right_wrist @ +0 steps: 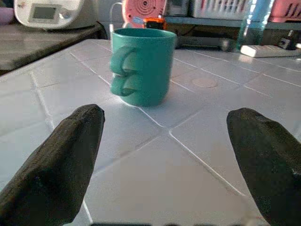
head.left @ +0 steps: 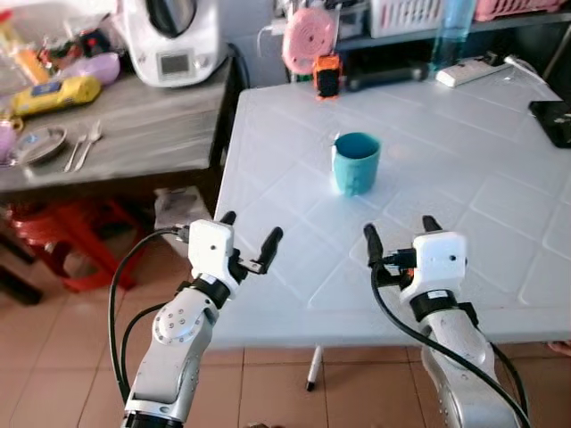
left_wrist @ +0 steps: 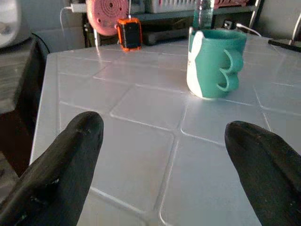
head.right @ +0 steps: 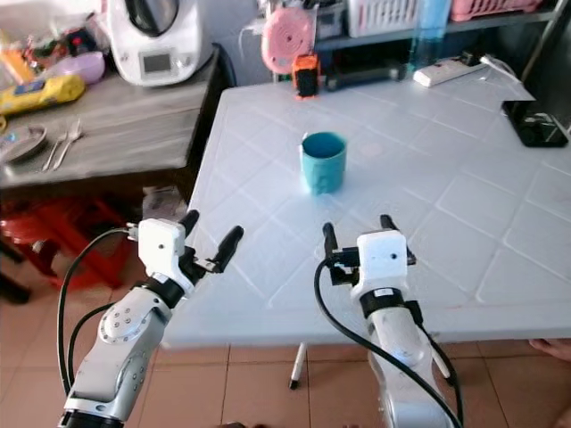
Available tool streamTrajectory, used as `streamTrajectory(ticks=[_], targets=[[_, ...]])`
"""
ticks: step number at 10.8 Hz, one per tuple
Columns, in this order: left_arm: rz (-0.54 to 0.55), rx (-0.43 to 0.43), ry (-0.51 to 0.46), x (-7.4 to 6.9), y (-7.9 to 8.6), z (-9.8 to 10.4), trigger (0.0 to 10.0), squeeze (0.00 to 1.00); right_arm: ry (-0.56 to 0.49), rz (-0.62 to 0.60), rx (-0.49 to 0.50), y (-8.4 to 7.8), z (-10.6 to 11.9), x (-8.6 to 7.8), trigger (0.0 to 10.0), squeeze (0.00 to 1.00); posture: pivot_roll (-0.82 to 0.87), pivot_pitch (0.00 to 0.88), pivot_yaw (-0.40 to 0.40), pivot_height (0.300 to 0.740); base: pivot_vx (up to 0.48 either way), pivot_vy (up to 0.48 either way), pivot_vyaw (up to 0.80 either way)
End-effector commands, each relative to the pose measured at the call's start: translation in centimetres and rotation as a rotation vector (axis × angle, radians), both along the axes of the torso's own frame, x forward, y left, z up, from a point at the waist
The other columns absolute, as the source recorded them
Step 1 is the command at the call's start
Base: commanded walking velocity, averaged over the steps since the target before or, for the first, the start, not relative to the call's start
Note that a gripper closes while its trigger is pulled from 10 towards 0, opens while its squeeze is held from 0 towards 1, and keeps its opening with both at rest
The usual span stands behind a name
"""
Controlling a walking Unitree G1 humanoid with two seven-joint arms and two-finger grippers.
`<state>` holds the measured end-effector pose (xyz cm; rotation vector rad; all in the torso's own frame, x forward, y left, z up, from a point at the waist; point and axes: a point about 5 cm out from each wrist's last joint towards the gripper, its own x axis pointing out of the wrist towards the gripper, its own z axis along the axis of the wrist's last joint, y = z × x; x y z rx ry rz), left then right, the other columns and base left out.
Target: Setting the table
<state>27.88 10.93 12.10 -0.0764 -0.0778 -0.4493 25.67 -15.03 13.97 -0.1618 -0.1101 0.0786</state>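
- One teal mug (head.left: 356, 162), standing toward the middle of the white surface (head.left: 464, 223).
- Two robot hands: the left hand (head.left: 251, 242) and the right hand (head.left: 398, 239), each with two black fingers spread apart, at the near edge.
- One orange-and-black gadget (head.left: 326, 76) at the far edge.
- One white power strip (head.left: 471, 69), far right.
- One grey surface (head.left: 143, 134) on the left, carrying one white appliance (head.left: 171, 37), one metal dish (head.left: 40, 144) and two pieces of cutlery (head.left: 82, 148).

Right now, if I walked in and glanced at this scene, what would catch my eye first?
A teal mug stands alone, upright, near the middle of the white tiled table. Nearer the camera, the left gripper and the right gripper hover open over the table's near edge, touching nothing.
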Motion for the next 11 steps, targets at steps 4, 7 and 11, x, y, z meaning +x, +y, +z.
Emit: streamTrajectory(ticks=[4, 7, 11], targets=[[-0.072, 0.026, 0.018, -1.4, 0.7, -0.2, 10.0, 0.00, -0.046, -0.063, 0.007, -0.7, 1.6, 2.4, 10.0, 0.00, -0.07, 0.157, 0.167, 0.740, 0.000, 0.000, 0.00], [-0.095, 0.049, 0.059, -2.8, 1.4, -0.8, 10.0, 0.00, -0.054, -0.013, 0.063, 0.8, 2.8, 5.4, 10.0, 0.00, -0.04, 0.202, 0.171, 0.740, 0.000, 0.000, 0.00], [-0.078, 0.049, 0.066, -3.0, 1.6, -0.6, 10.0, 0.00, -0.061, 0.098, 0.098, 4.0, 3.5, 7.3, 10.0, 0.00, -0.02, 0.205, 0.167, 0.740, 0.000, 0.000, 0.00]])
